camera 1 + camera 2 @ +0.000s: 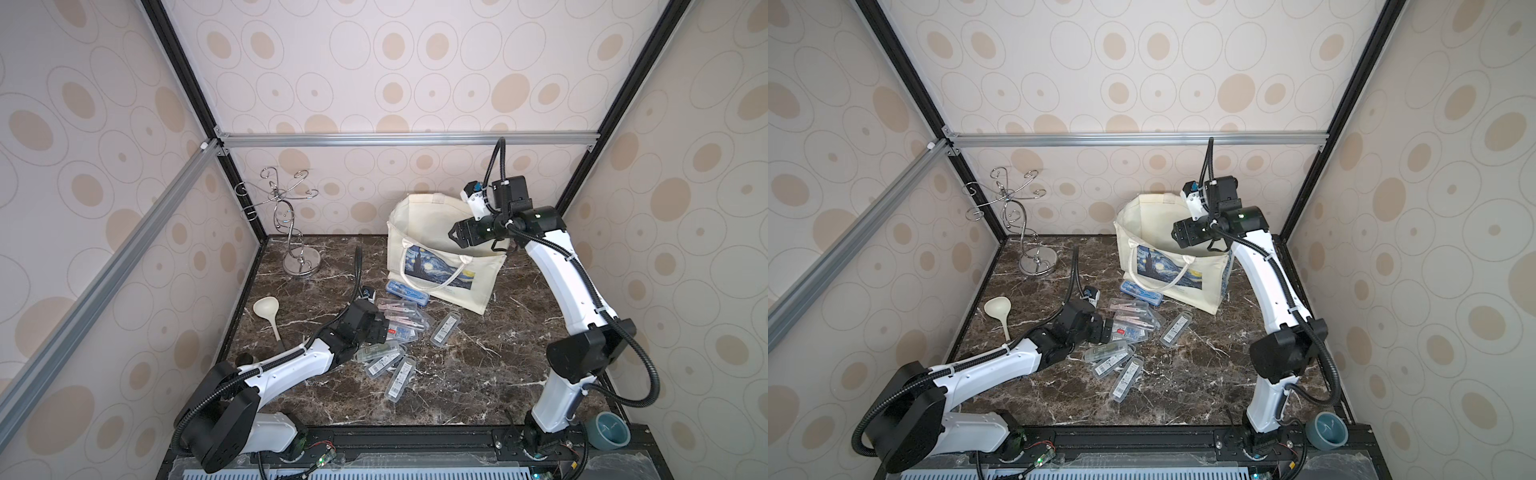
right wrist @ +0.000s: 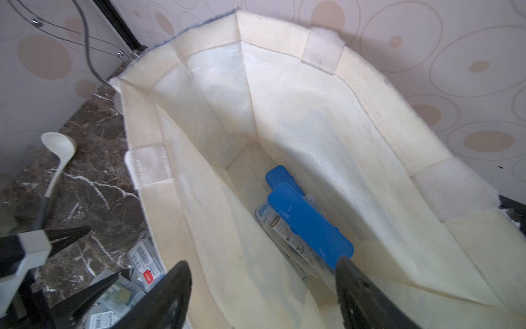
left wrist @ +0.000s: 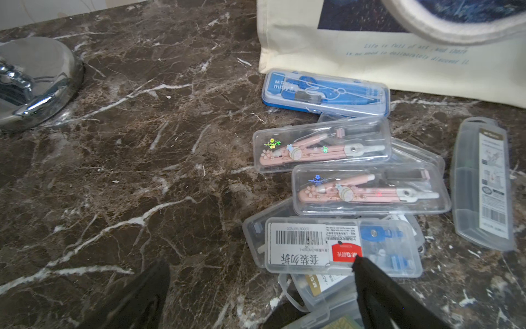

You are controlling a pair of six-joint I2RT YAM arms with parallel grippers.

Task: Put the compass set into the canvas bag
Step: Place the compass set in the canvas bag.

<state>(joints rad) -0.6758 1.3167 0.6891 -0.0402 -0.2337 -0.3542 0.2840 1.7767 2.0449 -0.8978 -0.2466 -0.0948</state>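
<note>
surface: dark brown marble tabletop (image 1: 469,374), white veins | behind tabletop: back wall (image 1: 395,62), pale wallpaper with tan ovals and thin rings | left of tabletop: left wall (image 1: 83,166), same paper | right of tabletop: right wall (image 1: 685,208), same paper | above tabletop's far edge: silver rail (image 1: 395,139) meeting black corner post (image 1: 180,66) | light: soft, even

Both top views high, overlooking whole table (image 1: 478,374), left wrist near compass sets (image 3: 321,148), right wrist down into canvas bag (image 2: 313,128)
</note>
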